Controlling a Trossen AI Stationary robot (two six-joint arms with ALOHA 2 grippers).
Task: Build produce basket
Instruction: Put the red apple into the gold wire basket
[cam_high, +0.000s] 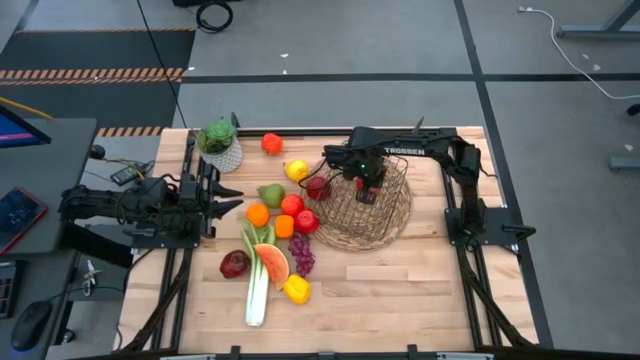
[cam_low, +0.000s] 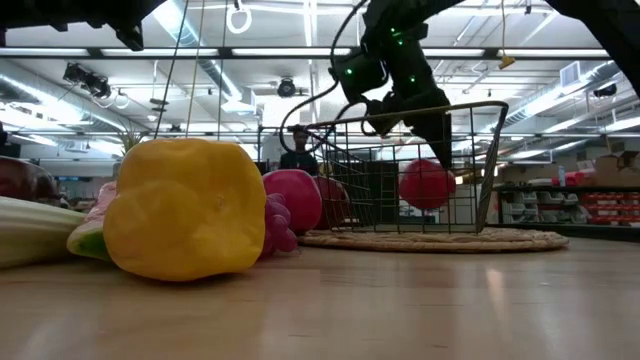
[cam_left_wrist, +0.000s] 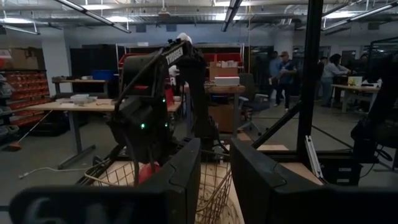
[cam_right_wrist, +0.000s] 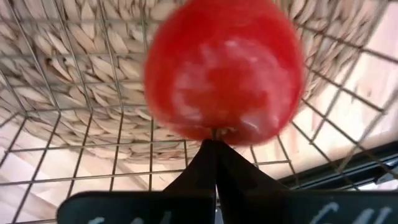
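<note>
The brown wire basket (cam_high: 392, 222) stands on its woven base at the table's right middle. My right gripper (cam_high: 368, 186) reaches down into it, shut on a red apple (cam_low: 427, 184) that hangs inside the wire walls. The other produce lies to the basket's left: a dark apple (cam_high: 318, 187), a lemon (cam_high: 296, 170), a pear (cam_high: 270, 193), oranges (cam_high: 258, 215), grapes (cam_high: 301, 255), a watermelon slice (cam_high: 272, 265) and a leek (cam_high: 257, 290). My left gripper (cam_high: 226, 198) waits at the table's left edge, level, open and holding nothing. My right gripper pinches the apple at its stem end (cam_right_wrist: 216, 131) between the tips of its two shut fingers (cam_right_wrist: 200, 163). The fingers come steeply from above, pointing down into the basket. The apple hangs below them, clear of the woven base (cam_low: 440, 240).
A small white pot with a green plant (cam_high: 220, 143) stands at the far left, and a small orange-red fruit (cam_high: 271, 143) lies beside it. A yellow pepper (cam_high: 296, 290) and a dark red fruit (cam_high: 235, 264) lie near the front. Bare wood stretches along the near right.
</note>
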